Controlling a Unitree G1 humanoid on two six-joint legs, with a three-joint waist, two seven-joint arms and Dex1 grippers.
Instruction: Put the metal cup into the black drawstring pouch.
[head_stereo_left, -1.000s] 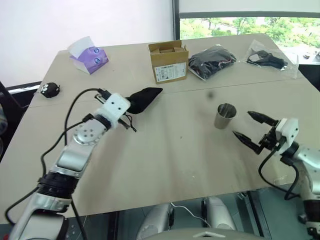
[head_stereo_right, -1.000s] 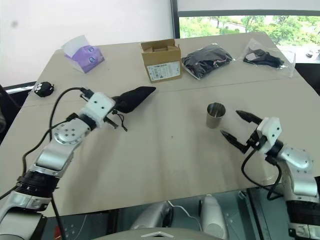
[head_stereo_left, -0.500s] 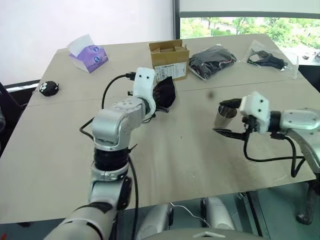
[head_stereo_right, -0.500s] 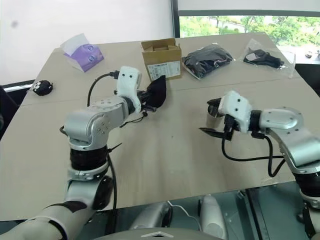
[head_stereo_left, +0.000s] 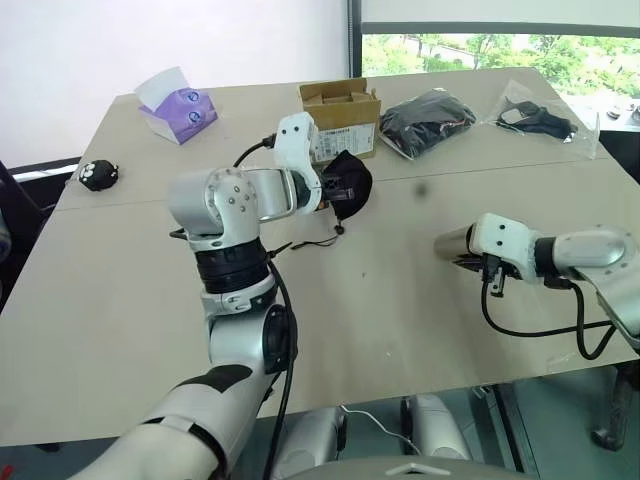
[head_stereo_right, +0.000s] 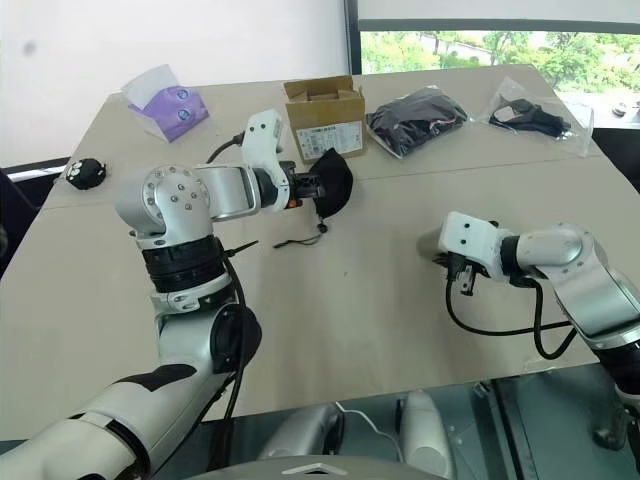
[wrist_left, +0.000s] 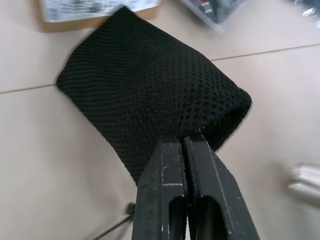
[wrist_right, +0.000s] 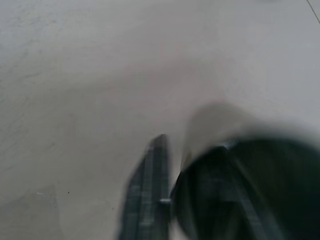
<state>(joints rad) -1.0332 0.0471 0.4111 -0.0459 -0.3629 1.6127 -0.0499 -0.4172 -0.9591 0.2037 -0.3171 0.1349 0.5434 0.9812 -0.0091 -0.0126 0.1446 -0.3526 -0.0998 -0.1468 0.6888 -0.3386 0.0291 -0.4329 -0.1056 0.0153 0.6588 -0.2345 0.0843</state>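
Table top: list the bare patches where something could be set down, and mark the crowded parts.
Free: the table near edge between the two arms, and the left side between the tissue box and small black toy. Crowded: the far edge, where cardboard box, bag of black cloth and flat clear bag line up.

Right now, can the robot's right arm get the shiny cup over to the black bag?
Probably yes: the right gripper grips the metal cup, and bare table lies between it and the black drawstring pouch, held up by the left gripper.
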